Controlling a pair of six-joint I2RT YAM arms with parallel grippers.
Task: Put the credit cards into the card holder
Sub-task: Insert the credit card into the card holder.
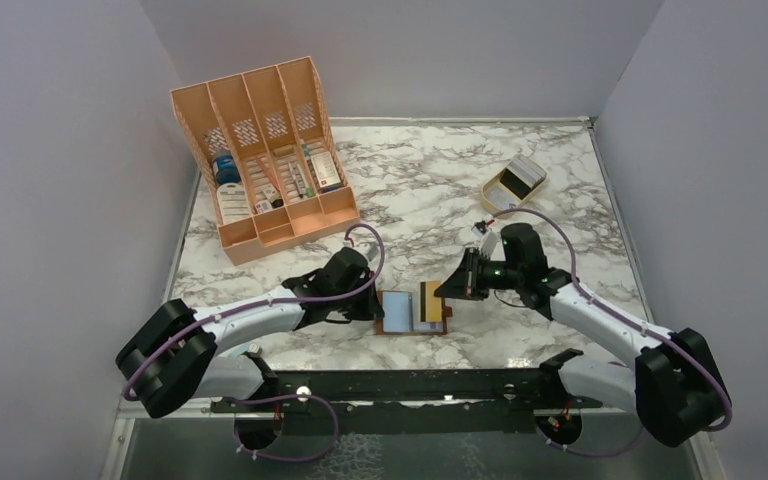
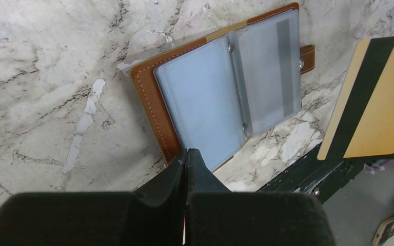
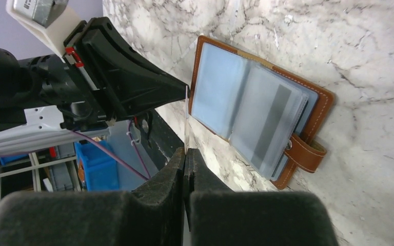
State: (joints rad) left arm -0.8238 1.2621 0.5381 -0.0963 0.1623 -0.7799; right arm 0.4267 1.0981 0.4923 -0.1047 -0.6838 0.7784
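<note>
Pinching gold card (image 2: 374, 97) tight in right gripper (image 3: 185, 151), long axis 12-to-6, over open holder (image 1: 397, 312) flat at table's (image 1: 440, 180) 6 o'clock, tab toward 3. Clamping left gripper (image 2: 186, 152) shut at holder's 9 edge.

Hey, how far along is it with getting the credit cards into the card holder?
Done: the card holder lies open, one striped card already in a sleeve. In hand: the right gripper is shut on a gold card beside the holder, while the left gripper apparently pinches the holder's edge. Left: sliding that card in, plus the cards in the wooden stand.
</note>
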